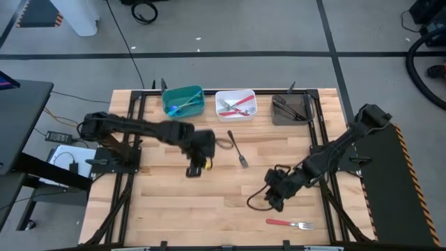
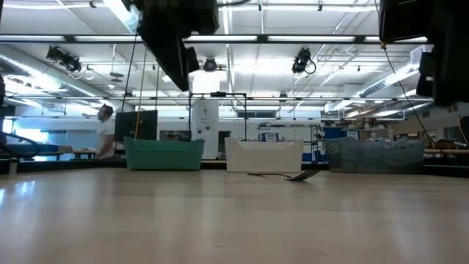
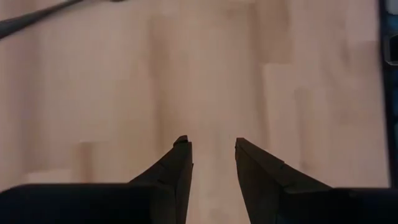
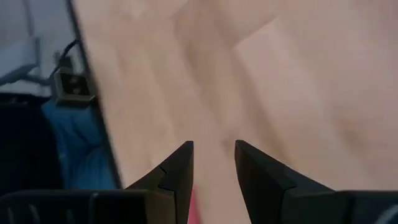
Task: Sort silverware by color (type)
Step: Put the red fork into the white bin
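- At the lower right of the high view a red-handled fork [image 1: 289, 224] lay alone on the worktop [image 1: 167, 209], near its front edge.
- Just above it in that view the right gripper [image 1: 273, 197] hung over bare wood, its fingers [image 4: 177, 171] spread with nothing between them; a blur of red showed at the bottom of the right wrist view, likely that fork.
- To do this pick well, I judge the right arm should line its fingers across the slim handle, come down until they straddle it, and close on the handle rather than the tines.
- Nearer the middle of the high view the left gripper [image 1: 197, 167] hovered above the worktop, fingers [image 3: 176, 171] likewise parted and empty.
- A dark grey fork [image 1: 237, 149] lay just right of it, apart from it; it looked the left arm's natural target.
- Along the top edge of the worktop stood three bins: the teal bin [image 1: 183, 102] holding blue-teal pieces, the white bin [image 1: 235, 104] with red-handled forks, and the grey bin [image 1: 291, 109] with dark ones.
- Only two forks appeared unsorted.
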Motion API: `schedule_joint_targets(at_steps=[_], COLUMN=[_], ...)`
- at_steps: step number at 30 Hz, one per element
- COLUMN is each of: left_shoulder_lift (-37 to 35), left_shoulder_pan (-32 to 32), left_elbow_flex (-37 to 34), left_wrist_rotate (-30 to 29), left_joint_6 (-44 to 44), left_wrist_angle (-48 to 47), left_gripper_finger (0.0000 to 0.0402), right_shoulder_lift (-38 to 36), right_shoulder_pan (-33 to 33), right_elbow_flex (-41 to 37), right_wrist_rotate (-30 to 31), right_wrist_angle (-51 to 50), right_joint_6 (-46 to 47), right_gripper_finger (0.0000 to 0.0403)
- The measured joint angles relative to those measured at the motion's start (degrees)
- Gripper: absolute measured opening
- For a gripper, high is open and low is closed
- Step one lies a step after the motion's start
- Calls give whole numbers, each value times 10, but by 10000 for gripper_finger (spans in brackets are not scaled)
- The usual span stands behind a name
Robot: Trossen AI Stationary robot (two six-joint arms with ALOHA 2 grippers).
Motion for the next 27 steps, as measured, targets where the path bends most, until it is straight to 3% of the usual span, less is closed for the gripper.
schedule_joint_targets(at_steps=[7, 16, 27], left_shoulder_lift=[2, 4, 4], left_shoulder_pan=[-105, -194, -243], left_elbow_flex=[0, -1, -1], left_wrist_rotate=[-19, -108, -156], left_joint_6=[-78, -173, -223], left_wrist_angle=[16, 24, 35], left_gripper_finger=[121, 121, 121], right_shoulder_lift=[76, 107, 107], right_shoulder_pan=[36, 112, 218], right_elbow_flex=[22, 57, 57], right_wrist_rotate=[-69, -116, -85], right_wrist_angle=[39, 30, -64], right_joint_6=[53, 136, 276], right_gripper_finger=[126, 126, 124])
